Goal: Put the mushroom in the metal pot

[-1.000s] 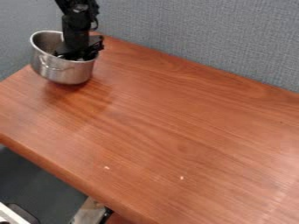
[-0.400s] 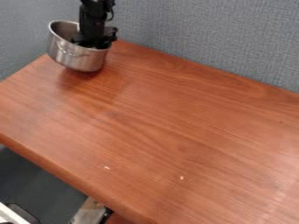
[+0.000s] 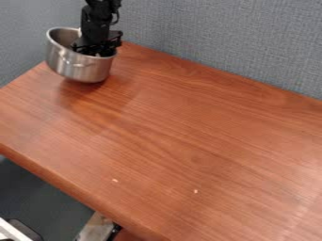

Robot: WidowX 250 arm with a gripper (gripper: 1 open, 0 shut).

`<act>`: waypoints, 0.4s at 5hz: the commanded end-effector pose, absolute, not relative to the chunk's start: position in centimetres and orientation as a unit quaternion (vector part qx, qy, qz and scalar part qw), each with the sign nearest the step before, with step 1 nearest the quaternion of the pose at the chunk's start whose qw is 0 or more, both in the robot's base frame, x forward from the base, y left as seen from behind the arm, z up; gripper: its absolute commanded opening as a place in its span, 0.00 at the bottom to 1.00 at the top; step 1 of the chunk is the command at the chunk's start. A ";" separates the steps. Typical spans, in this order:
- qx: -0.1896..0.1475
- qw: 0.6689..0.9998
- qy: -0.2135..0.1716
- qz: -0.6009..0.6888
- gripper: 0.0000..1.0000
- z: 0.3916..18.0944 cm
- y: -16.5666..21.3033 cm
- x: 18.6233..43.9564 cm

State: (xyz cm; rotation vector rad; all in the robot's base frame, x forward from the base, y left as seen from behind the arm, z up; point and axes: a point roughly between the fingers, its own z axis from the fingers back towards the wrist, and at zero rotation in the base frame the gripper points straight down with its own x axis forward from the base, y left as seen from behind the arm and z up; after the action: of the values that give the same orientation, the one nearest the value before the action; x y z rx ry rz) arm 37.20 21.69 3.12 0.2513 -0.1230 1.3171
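Observation:
The metal pot (image 3: 71, 66) is round and shiny and sits at the far left corner of the wooden table. My black gripper (image 3: 92, 47) comes down from above into the pot's right side. Its fingers appear closed over the pot's right rim, and the pot has been moving along with them. The mushroom is not in view; the arm hides part of the pot's inside, so I cannot tell whether it lies there.
The brown wooden table (image 3: 189, 122) runs diagonally, with its front edge dropping off at the lower left. A grey-blue wall (image 3: 227, 33) stands close behind the pot and the arm.
The pot and gripper moved together up and to the right toward the wall, then came back slightly down and left. The grip stayed the same.

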 end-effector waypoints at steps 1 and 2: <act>0.115 0.746 -0.094 0.649 0.00 7.9 22.7 35.8; 0.124 0.730 -0.095 0.665 0.00 7.6 22.2 35.5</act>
State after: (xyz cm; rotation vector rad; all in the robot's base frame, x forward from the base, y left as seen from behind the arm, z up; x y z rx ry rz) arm 35.04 21.96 3.94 0.2821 -0.1098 1.4648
